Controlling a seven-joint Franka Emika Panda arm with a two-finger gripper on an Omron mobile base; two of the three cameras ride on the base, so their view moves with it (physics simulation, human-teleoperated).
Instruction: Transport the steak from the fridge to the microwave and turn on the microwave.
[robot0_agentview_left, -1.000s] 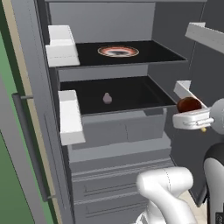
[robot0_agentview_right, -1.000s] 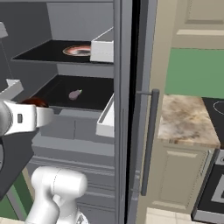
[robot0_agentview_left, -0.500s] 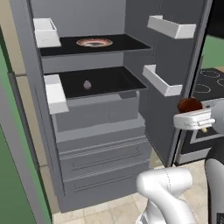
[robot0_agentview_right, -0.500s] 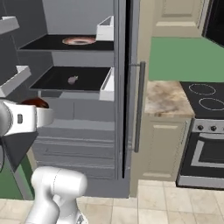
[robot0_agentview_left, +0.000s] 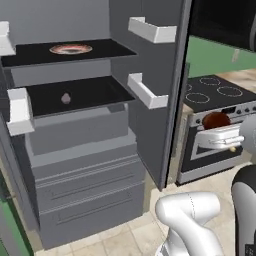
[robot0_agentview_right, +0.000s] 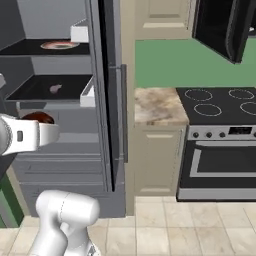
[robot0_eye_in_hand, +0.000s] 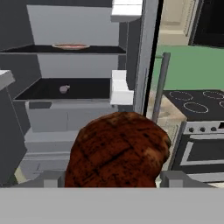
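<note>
The steak (robot0_eye_in_hand: 118, 151) sits large in the foreground, a dark red-brown lump with a charred criss-cross pattern, held between the two grey fingertips (robot0_eye_in_hand: 175, 178) of the end effector (robot0_eye_in_hand: 113, 180), which stand wide on either side of it. Behind it the fridge (robot0_eye_in_hand: 78, 109) stands open: a plate with a reddish rim (robot0_eye_in_hand: 70, 46) lies on the upper black shelf, and a small pale pinkish item (robot0_eye_in_hand: 64, 89) rests on the shelf below. White door bins (robot0_eye_in_hand: 121, 89) show on the door's inner face. To the right, a marbled surface (robot0_eye_in_hand: 168, 109) adjoins a black stove with ring burners (robot0_eye_in_hand: 199, 103).
</note>
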